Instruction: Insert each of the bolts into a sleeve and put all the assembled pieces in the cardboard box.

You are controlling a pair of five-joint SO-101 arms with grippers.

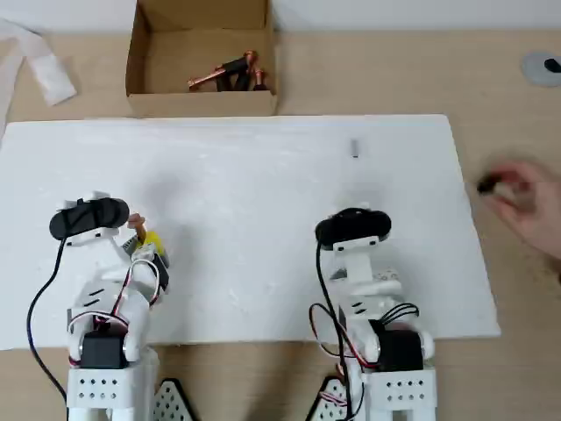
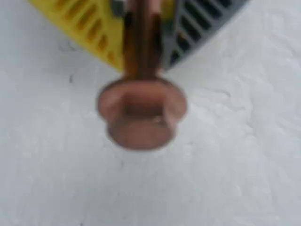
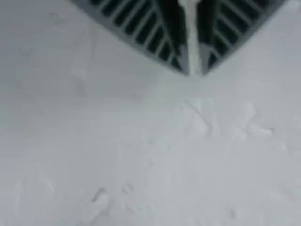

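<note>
Copper bolt (image 2: 141, 113) is clamped by its shank in your left pincer (image 2: 143, 66), head toward 11 o'clock. Your right pincer (image 3: 190, 66) is closed, empty. A grey piece (image 1: 355, 149) lies at its 12 o'clock, long axis 12-to-6, nearer that arm.

a white foam sheet (image 1: 263, 219) covers the wooden table (image 1: 368, 74), crumpled white wrapping (image 1: 44, 74) near its far corner.

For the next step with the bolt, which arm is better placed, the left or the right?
Left, probably: the left pincer grips the copper bolt, while the right pincer is shut and holds nothing.
</note>
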